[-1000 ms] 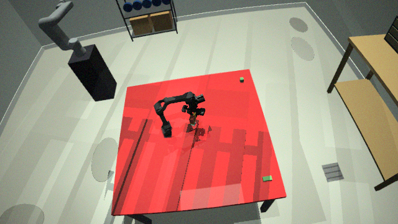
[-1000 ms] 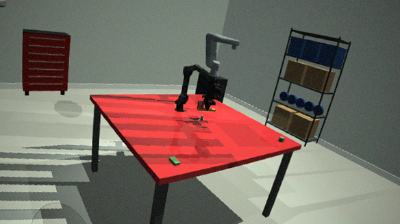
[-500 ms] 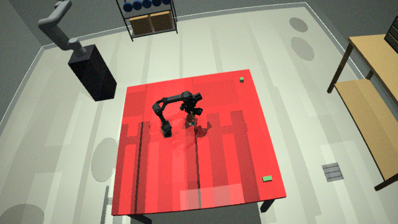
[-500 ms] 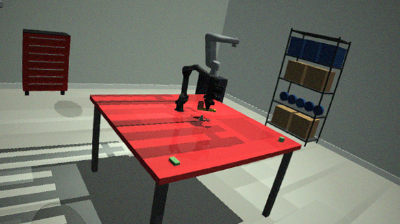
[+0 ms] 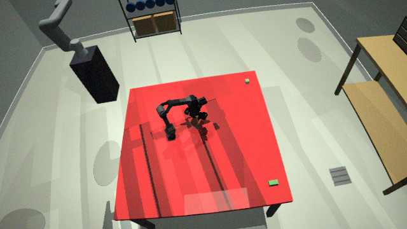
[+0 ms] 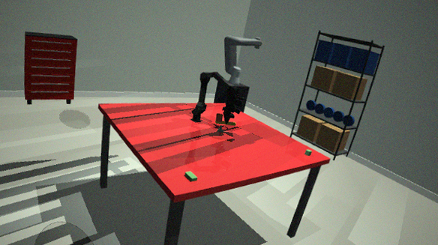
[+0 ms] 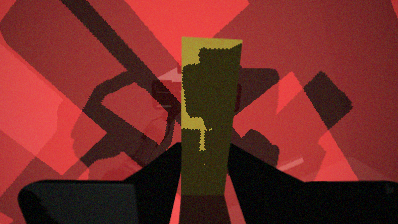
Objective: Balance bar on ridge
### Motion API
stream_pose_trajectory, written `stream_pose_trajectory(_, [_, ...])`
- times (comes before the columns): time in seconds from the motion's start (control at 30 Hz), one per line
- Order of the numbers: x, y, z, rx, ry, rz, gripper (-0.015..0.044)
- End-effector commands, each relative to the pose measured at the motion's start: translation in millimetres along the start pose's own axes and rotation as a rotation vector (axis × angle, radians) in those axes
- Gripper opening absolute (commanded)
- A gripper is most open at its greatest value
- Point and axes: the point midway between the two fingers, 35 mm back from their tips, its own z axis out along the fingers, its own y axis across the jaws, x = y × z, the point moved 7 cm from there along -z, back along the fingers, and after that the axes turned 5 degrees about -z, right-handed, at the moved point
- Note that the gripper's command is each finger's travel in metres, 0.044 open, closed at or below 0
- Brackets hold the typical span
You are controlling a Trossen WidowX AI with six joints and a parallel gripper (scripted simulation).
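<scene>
Bar (image 5: 194, 122) (image 6: 231, 123) (image 7: 210, 110) (yellow), red table (image 5: 254, 127) (image 6: 262, 155) (image 7: 360, 30), grey walls (image 5: 222, 7) (image 6: 152, 29)

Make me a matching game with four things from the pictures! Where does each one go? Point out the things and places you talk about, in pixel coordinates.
Things:
1. yellow bar (image 6: 231, 123) (image 7: 212, 92)
2. blue bins (image 6: 340, 55)
3. red drawer cabinet (image 6: 50, 69)
4. black robot arm (image 5: 178, 102) (image 6: 203, 89)

Places:
A. on the top level of the shelf rack (image 6: 376, 68)
B. held in the gripper (image 5: 196, 118) (image 6: 226, 123) (image 7: 205, 165)
C. standing on the red table (image 5: 235, 127) (image 6: 262, 155)
D. on the floor by the wall

Pairs: 1-B, 2-A, 3-D, 4-C
</scene>
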Motion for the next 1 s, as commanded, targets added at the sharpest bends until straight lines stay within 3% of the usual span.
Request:
stream_pose_trajectory(0.0, [0.5, -0.6, 6.5, 0.002, 0.000, 0.003, 0.0000])
stream_pose_trajectory(0.97, [1.1, -1.2, 13.0, 0.002, 0.000, 0.004, 0.0000])
